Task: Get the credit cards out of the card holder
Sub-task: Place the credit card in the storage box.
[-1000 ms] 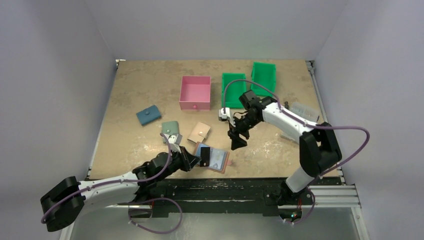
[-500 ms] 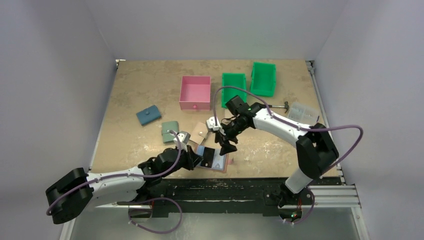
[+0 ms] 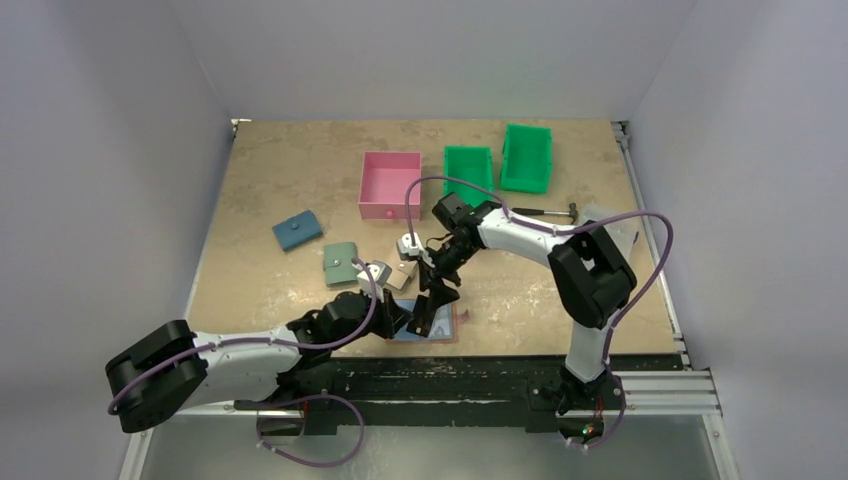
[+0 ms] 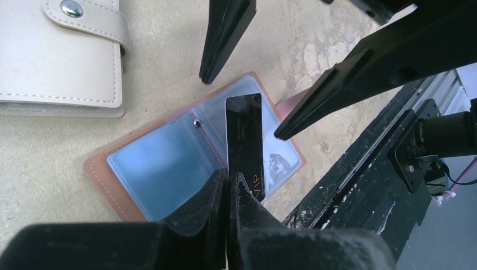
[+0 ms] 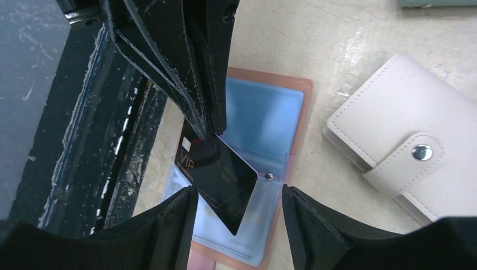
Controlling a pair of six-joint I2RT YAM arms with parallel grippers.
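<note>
The left gripper [image 4: 228, 181] pinches the black card [image 4: 245, 132] by one end over the open card holder [image 4: 157, 163], which lies on the bench [image 4: 169, 73] at the top view's lower middle. The right gripper [image 5: 239, 192] stands wide astride the card's free end; closing off-centre could twist the thin card loose and drop it

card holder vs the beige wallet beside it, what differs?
The card holder lies open flat, blue lining up; the beige wallet is snapped shut. The card holder is reddish-brown, the beige wallet cream. The left gripper pinches a black card over the card holder; the beige wallet is untouched. Both have a metal snap.
</note>
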